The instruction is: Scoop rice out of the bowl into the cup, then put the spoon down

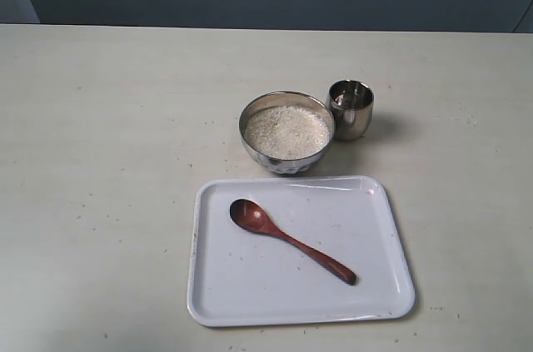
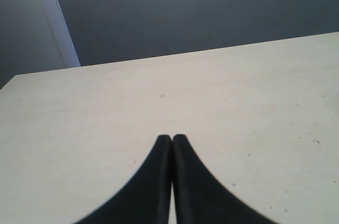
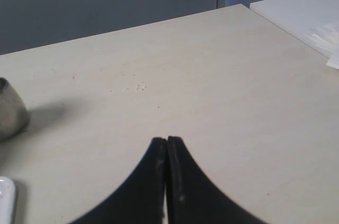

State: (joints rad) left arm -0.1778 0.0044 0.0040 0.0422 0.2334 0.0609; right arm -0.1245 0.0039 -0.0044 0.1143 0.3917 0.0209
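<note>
The steel bowl (image 1: 287, 133) stands mid-table, filled with white rice (image 1: 286, 131). Touching its right side is the small steel cup (image 1: 351, 108); an edge of the cup (image 3: 10, 110) shows in the right wrist view. The dark wooden spoon (image 1: 287, 238) lies on the white tray (image 1: 375, 285), its oval bowl toward the tray's left. Neither arm appears in the exterior view. My left gripper (image 2: 171, 137) is shut with nothing in it, over bare table. My right gripper (image 3: 167, 139) is also shut and holds nothing, over table to the right of the cup.
The tray sits in front of the bowl, near the table's front edge; its corner (image 3: 5, 197) shows in the right wrist view. A few stray grains (image 3: 135, 87) lie on the table. A white surface (image 3: 307, 12) adjoins the table's far right corner.
</note>
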